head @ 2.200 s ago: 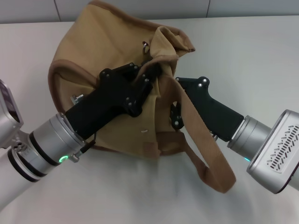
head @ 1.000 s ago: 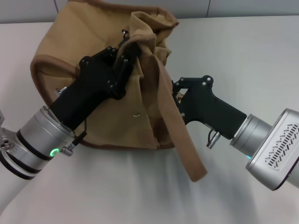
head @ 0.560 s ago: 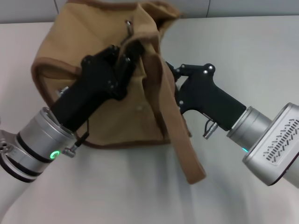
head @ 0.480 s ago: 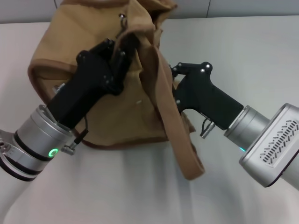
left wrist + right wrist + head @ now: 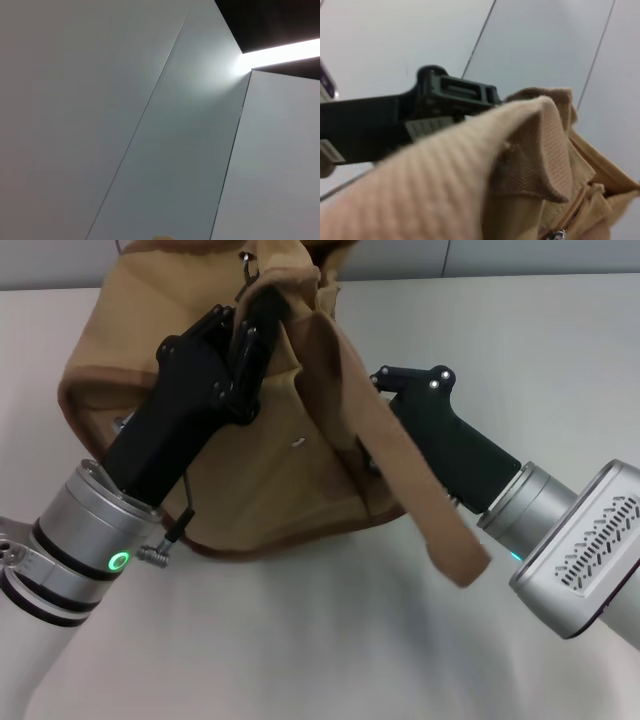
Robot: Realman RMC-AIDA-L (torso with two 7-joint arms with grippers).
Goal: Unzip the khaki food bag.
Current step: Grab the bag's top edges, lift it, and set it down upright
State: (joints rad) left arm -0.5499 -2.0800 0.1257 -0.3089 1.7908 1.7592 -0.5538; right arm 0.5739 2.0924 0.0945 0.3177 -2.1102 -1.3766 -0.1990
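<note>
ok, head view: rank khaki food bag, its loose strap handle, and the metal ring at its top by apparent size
1. khaki food bag, largest by far.
2. strap handle, long band draped over the right gripper.
3. metal ring, tiny.
No close calls.

Lab-like robot test space, plain white table [image 5: 560, 360], grey panelled walls [image 5: 165, 150]

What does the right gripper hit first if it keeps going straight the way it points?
Most likely the wide tan fabric strap draped across the right gripper, then the side of the boxy khaki canvas food bag just behind. Its fingertips are hidden, so contact may already exist; depth is unclear.
</note>
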